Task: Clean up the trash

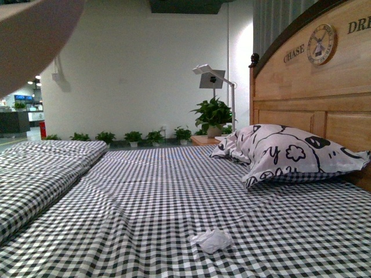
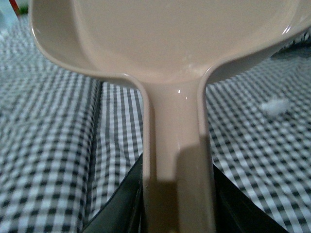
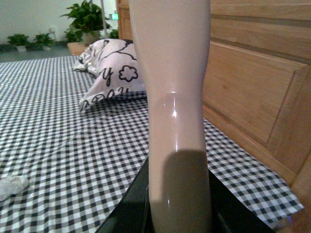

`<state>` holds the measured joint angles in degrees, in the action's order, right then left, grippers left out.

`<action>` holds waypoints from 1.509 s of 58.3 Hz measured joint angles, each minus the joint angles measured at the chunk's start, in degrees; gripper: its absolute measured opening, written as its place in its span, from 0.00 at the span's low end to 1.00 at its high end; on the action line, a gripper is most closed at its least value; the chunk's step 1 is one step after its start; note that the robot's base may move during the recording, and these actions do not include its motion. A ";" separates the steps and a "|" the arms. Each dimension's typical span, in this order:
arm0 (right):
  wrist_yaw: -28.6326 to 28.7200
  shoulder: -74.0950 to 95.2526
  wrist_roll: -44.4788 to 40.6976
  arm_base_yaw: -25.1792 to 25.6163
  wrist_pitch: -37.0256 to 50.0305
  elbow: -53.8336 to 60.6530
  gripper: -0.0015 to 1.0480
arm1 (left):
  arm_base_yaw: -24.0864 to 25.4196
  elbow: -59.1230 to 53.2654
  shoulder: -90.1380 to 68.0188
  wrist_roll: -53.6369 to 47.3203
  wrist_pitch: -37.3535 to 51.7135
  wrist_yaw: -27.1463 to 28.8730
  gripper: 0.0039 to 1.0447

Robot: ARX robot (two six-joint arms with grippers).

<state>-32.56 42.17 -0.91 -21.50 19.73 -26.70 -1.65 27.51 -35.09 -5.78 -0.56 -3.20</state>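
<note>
The trash (image 1: 213, 240), a small crumpled white paper wad, lies on the checked bed sheet near the front. It also shows as a white wad (image 2: 273, 106) in the left wrist view and as the same wad (image 3: 12, 185) in the right wrist view. My left gripper (image 2: 178, 204) is shut on the handle of the beige dustpan (image 2: 165, 39), whose pan fills that view. A beige corner of the dustpan (image 1: 29, 35) shows at the front view's upper left. My right gripper (image 3: 179, 208) is shut on the beige brush handle (image 3: 172, 87); its bristles are out of view.
A black-and-white patterned pillow (image 1: 284, 152) rests against the wooden headboard (image 1: 324, 87) on the right. A folded checked quilt (image 1: 40, 168) lies along the left. Potted plants (image 1: 213, 114) and a lamp stand beyond the bed.
</note>
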 joint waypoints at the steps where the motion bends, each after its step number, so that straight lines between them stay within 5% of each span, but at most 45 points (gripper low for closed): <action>1: 0.02 -0.02 0.00 0.00 0.00 0.00 0.19 | 0.63 0.81 -1.29 0.24 -1.53 -0.79 0.26; 13: 0.46 -0.02 -0.02 -0.02 0.00 0.00 0.19 | 5.53 5.05 -16.06 -5.20 1.33 -10.47 0.26; 24: 0.42 -0.02 0.00 -0.02 0.00 0.00 0.19 | 4.04 8.63 -29.46 -19.41 4.24 -20.72 0.26; 47: 0.42 -0.02 -0.02 -0.02 0.00 0.00 0.19 | -0.72 18.88 -46.64 -33.73 1.86 -20.98 0.26; 88: 0.42 -0.02 0.00 -0.02 0.00 0.00 0.19 | -1.84 29.27 -62.93 -39.91 -5.97 -21.84 0.26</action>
<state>-32.14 42.15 -0.91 -21.52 19.73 -26.70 -3.49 56.77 -98.02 -45.69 -6.52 -25.04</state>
